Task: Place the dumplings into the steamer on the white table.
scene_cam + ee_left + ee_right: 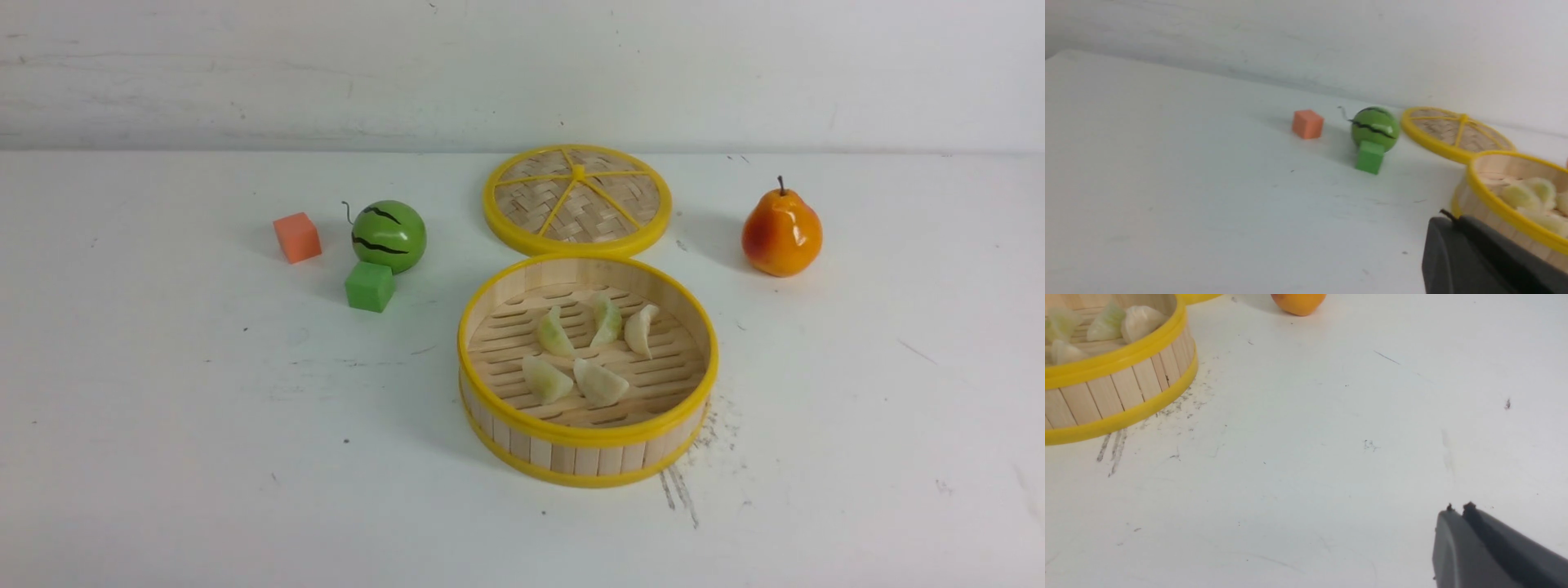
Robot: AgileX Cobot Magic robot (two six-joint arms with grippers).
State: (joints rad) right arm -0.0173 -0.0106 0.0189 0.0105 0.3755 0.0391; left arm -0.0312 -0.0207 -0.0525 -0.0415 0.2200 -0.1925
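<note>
From the front cam I count all five dumplings (584, 351) lying on the slatted floor of the steamer (588, 433), which sits mid white table (163, 457), so I judge the loading step done; nothing left to pick that I can see. Next move, imo, is just parking both arms clear w/o bumping the basket, maybe fitting the lid (577, 200) if wanted, though the task doesn't ask. Left gripper (1449, 216) is pinched shut, empty, raised beside the steamer wall. Right gripper (1457, 508) also looks closed w/ nothing in it, over bare table, well apart from the basket. Front cam shows neither arm; only the wrist cams do. Left wrist cam gets the toy watermelon (1375, 127) & cubes, right wrist the pear & part of the steamer.
</note>
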